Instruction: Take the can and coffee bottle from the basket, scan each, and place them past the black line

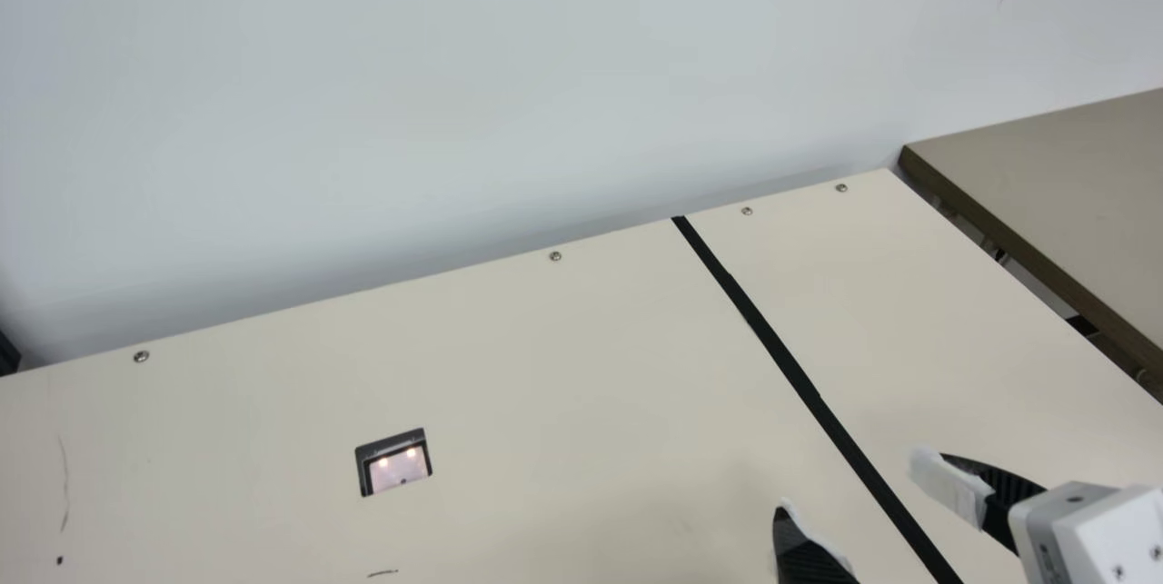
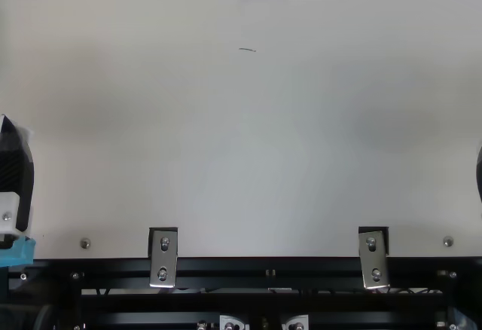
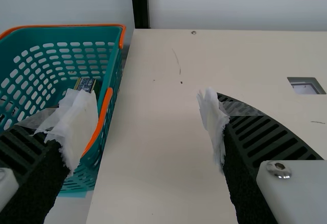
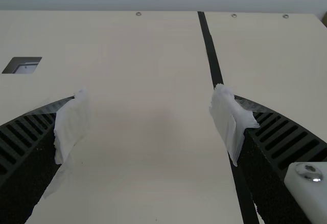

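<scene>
My left gripper (image 2: 15, 179) is at the left edge in the top view. In the left wrist view the left gripper (image 3: 145, 111) stands open beside a teal basket (image 3: 113, 88) with an orange rim. A small dark and yellow item (image 3: 86, 84) lies inside, partly hidden by a finger; whether it is the can or the bottle I cannot tell. My right gripper (image 1: 852, 486), also open and holding nothing, hangs over the black line (image 1: 790, 366). In the right wrist view the right gripper (image 4: 148, 106) has bare table between its white-wrapped fingertips.
A scanner window (image 1: 397, 466) with two lights is set into the cream table (image 1: 563, 366). Behind the table stands a pale wall. Another brown-edged table (image 1: 1081, 184) is at the far right, across a gap. Metal brackets (image 2: 163, 257) line the near edge.
</scene>
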